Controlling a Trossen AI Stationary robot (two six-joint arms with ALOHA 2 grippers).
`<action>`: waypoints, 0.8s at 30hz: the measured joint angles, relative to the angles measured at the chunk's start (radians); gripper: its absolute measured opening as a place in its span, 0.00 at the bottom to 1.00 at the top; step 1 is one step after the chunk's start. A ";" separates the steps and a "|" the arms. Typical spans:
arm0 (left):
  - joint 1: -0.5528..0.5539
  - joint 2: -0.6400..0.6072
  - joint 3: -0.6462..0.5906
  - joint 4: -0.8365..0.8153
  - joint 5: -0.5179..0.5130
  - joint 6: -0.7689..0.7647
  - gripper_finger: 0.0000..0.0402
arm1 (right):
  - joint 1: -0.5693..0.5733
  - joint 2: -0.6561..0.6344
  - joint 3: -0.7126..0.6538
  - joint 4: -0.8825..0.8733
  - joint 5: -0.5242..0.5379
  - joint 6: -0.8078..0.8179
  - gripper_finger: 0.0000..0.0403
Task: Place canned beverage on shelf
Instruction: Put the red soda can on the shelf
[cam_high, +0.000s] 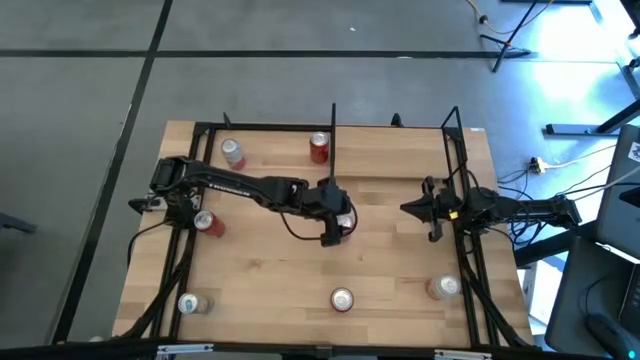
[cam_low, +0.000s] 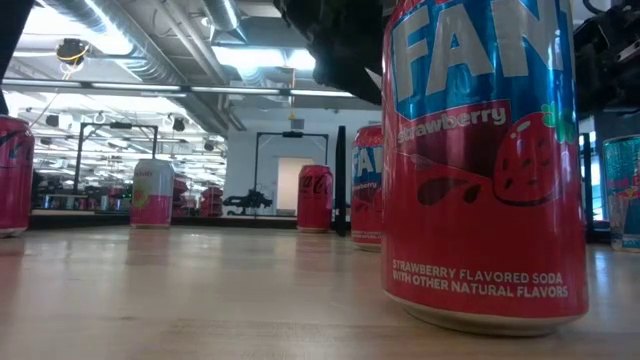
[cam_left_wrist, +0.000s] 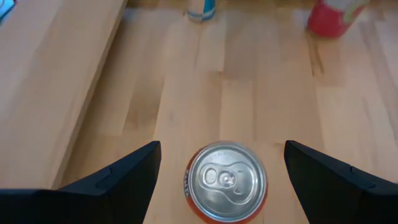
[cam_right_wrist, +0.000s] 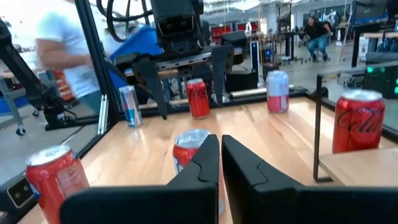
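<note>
Bare wooden desk (cam_left_wrist: 249, 93) all around. Left gripper (cam_left_wrist: 221, 180) jaws spread wide astride an upright can (cam_left_wrist: 225, 182), untouched. Right gripper (cam_right_wrist: 220, 163) clenched, empty.

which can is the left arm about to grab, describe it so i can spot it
Start at the middle of the wooden table, in front of the raised shelf. There the left end effector stands open around an upright red can. It is the only can with fingers on both sides.
</note>
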 joint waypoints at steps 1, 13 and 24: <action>0.000 0.005 -0.001 -0.004 0.003 -0.001 0.80 | 0.000 0.000 0.000 -0.006 0.000 0.000 0.02; 0.001 0.093 -0.002 -0.006 0.037 0.001 0.80 | 0.000 0.000 0.000 0.005 0.000 0.000 0.02; 0.008 0.124 -0.002 -0.006 0.084 0.002 0.74 | 0.000 0.000 0.000 0.001 0.000 -0.001 0.02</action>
